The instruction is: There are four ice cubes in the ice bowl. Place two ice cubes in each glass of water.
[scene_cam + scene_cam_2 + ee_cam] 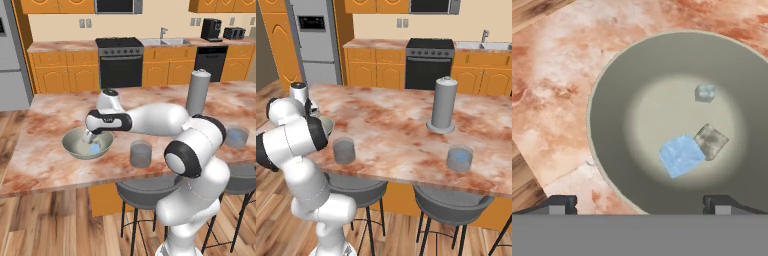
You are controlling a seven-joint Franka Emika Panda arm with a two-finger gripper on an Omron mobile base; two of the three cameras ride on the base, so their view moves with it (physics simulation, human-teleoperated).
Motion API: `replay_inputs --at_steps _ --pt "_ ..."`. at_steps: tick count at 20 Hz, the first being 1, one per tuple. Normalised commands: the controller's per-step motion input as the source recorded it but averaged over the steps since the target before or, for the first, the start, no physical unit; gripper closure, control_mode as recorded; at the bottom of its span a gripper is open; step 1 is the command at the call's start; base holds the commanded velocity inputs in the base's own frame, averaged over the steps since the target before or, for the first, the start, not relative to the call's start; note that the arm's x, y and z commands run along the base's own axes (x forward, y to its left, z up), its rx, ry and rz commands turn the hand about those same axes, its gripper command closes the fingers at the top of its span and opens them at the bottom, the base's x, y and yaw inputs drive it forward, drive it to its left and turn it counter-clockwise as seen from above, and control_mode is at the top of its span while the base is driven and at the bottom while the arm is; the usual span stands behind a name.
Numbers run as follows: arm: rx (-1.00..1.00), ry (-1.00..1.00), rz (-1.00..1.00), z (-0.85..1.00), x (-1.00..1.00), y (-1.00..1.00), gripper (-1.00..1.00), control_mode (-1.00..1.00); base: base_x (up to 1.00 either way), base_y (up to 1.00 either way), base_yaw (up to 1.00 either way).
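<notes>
Perhaps three ice cubes [682, 155] in ice bowl [612, 90]

Three ice cubes [682, 155], two glasses [141, 153]

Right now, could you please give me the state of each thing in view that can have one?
Gripper: open, over the bowl, holding nothing.
Bowl: upright on the island, three ice cubes visible inside.
Blue cube: lying in the bowl, touching the grey cube.
Grey cube: lying in the bowl.
Small cube: lying apart from the other two.
Near glass: upright, holds water.
Far glass: upright, holds water, something light blue inside.
Grey cylinder: upright.
</notes>
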Motion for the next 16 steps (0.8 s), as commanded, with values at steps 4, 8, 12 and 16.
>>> replay_inputs --at_steps 4,8,12,16 --pt "0.0 0.0 0.0 -0.2 0.3 0.07 -1.0 -1.0 0.0 0.0 0.0" --pt "0.0 0.0 0.0 -0.17 0.38 0.08 -1.0 -1.0 0.0 0.0 0.0" --pt "0.0 0.0 0.0 -0.17 0.34 0.06 -1.0 -1.0 0.0 0.0 0.0" --pt "0.0 0.0 0.0 -0.16 0.31 0.12 -1.0 -1.0 0.0 0.0 0.0"
